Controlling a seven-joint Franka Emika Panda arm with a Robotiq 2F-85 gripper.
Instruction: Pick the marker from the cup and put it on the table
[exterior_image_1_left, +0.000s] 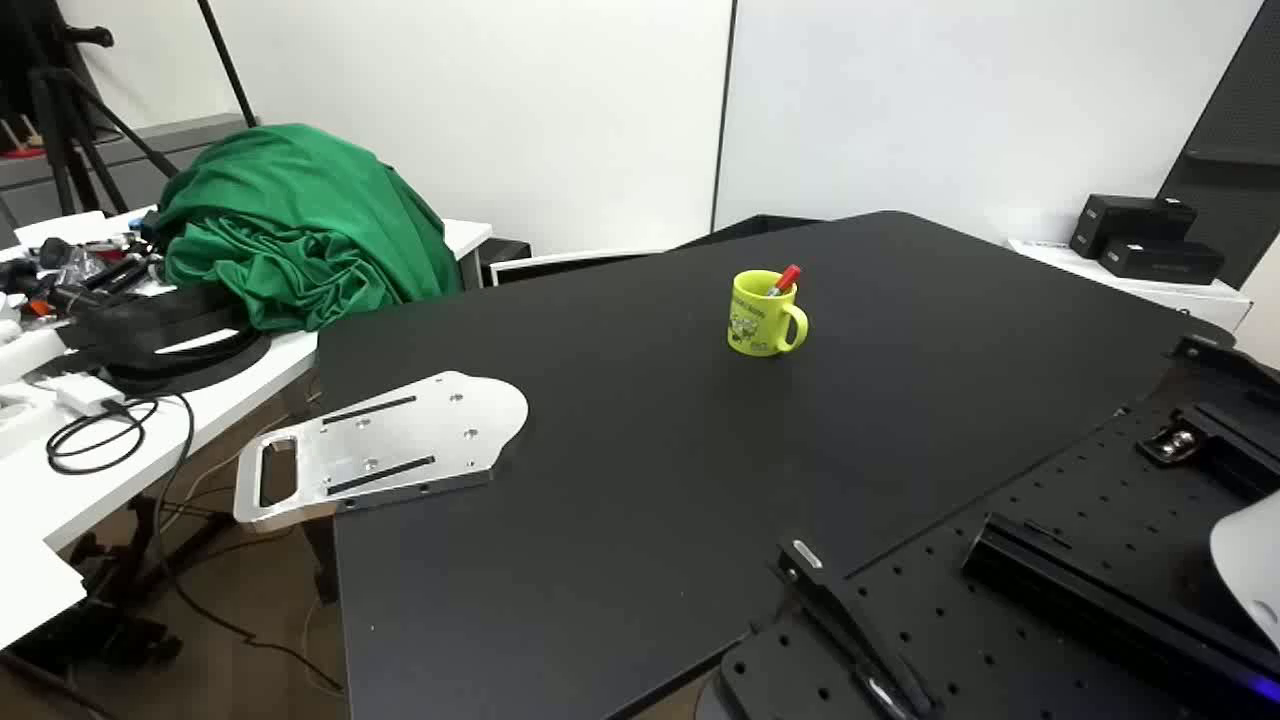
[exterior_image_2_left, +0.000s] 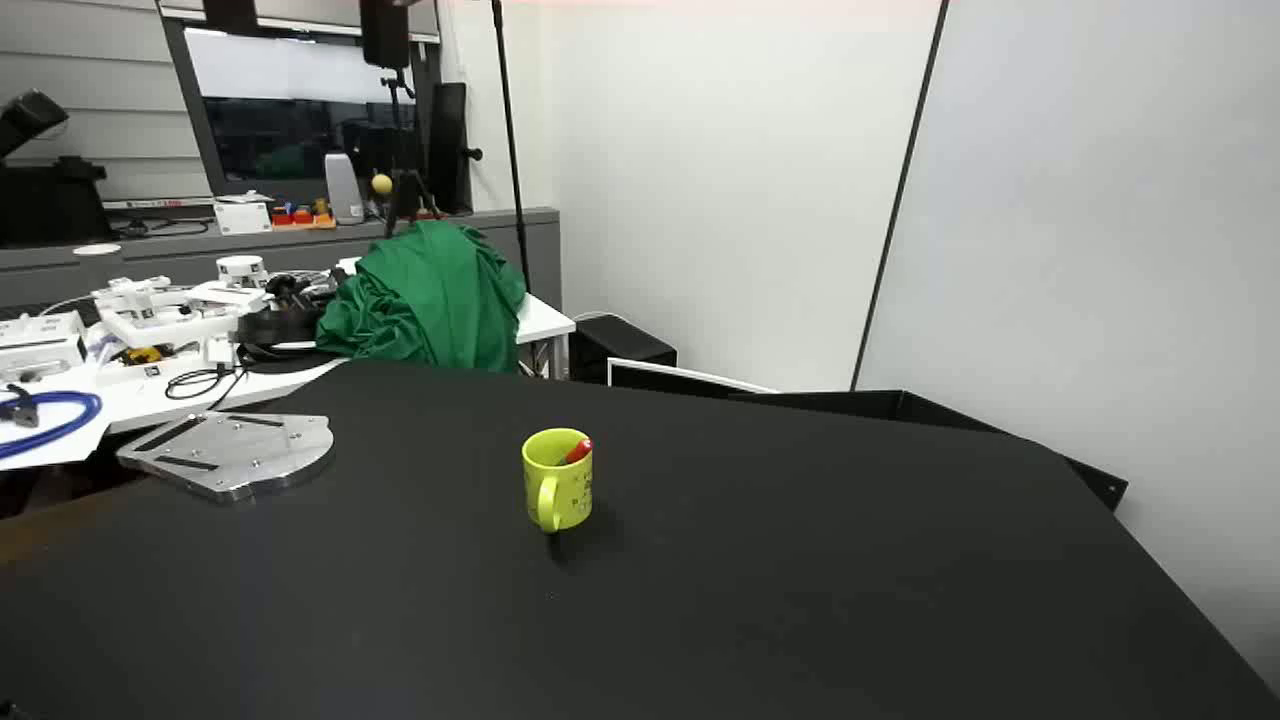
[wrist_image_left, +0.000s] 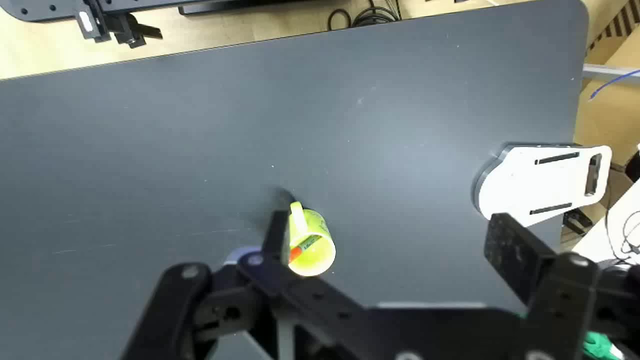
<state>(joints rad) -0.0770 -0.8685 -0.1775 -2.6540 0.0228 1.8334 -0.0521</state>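
The lime yellow-green cup (exterior_image_1_left: 757, 322) stands upright on the black table (exterior_image_1_left: 640, 460); it also shows in an exterior view (exterior_image_2_left: 560, 498) and in the wrist view (wrist_image_left: 314, 222). The red-capped marker (exterior_image_1_left: 788, 279) leans inside the cup, its cap above the rim; it also shows in an exterior view (exterior_image_2_left: 579, 452) and in the wrist view (wrist_image_left: 303, 247). My gripper (wrist_image_left: 390, 225) is open and empty, well above the table. In the wrist view its left finger partly covers the cup and the marker's cap end. The gripper is out of both exterior views.
A silver metal plate (exterior_image_1_left: 430, 430) with a handle slot lies at the table's edge. A white desk (exterior_image_1_left: 250, 385) with clutter and a green cloth (exterior_image_1_left: 300, 230) stands beside the table. A black perforated base (exterior_image_1_left: 960, 600) with brackets borders the table.
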